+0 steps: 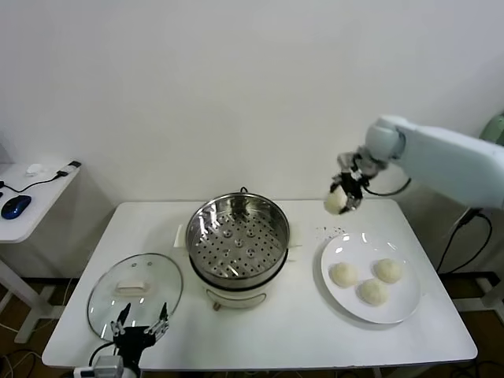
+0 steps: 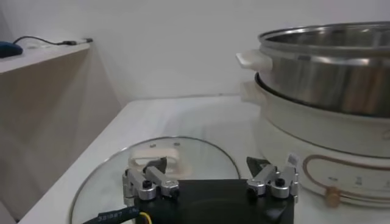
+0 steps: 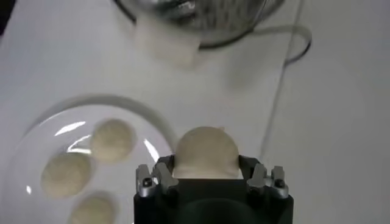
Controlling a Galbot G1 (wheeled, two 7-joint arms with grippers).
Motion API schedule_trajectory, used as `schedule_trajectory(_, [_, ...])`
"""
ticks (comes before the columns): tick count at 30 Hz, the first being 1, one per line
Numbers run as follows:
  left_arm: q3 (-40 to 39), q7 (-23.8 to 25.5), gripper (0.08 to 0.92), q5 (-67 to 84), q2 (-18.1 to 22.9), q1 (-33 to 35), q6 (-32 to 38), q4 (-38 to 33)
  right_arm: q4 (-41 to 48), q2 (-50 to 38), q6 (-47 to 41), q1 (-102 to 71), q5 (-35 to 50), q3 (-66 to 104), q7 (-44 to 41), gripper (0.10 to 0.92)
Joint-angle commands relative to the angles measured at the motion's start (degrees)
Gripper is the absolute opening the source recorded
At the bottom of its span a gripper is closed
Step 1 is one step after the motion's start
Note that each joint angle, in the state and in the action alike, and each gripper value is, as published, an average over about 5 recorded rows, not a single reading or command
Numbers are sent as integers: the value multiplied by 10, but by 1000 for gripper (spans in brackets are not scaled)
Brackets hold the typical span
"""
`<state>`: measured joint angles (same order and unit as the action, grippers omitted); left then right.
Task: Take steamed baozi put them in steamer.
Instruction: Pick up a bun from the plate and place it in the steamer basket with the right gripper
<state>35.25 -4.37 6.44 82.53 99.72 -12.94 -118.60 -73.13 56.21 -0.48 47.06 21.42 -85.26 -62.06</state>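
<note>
One baozi (image 3: 206,152) is clamped in the right gripper (image 1: 345,194), whose arm reaches in raised above the table's (image 1: 299,327) far edge, between steamer (image 1: 238,236) and plate (image 1: 405,303). Three baozi (image 1: 371,282) lie on that plate. Steamer basket holds none. Left gripper (image 1: 140,329) sits parked, fingers spread, at the glass lid (image 1: 130,283).

I count 4 steamed baozi (image 1: 337,201), 1 steamer (image 1: 239,236), 1 plate (image 1: 405,303), 1 glass lid (image 1: 135,290) and 2 grippers (image 1: 140,331).
</note>
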Motion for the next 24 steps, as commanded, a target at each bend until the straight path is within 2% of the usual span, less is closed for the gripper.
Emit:
schedule_trajectory(1, [0, 0, 823, 1, -1, 0, -1, -3, -142, 117, 135, 122, 28, -78, 25, 696])
schedule_trajectory(6, [1, 0, 823, 2, -1, 2, -3, -7, -80, 158, 273, 38, -89, -55, 34, 696])
schedule_trajectory(9, [2, 0, 823, 2, -2, 3, -3, -8, -23, 176, 317, -7, -153, -34, 36, 696])
schedule_trajectory(16, [0, -1, 823, 3, -6, 2, -2, -4, 111, 223, 349, -102, -264, 2, 71, 699])
schedule_trajectory(24, [-1, 0, 823, 2, -6, -5, -3, 2, 234, 272, 373, -172, -294, 27, 100, 700])
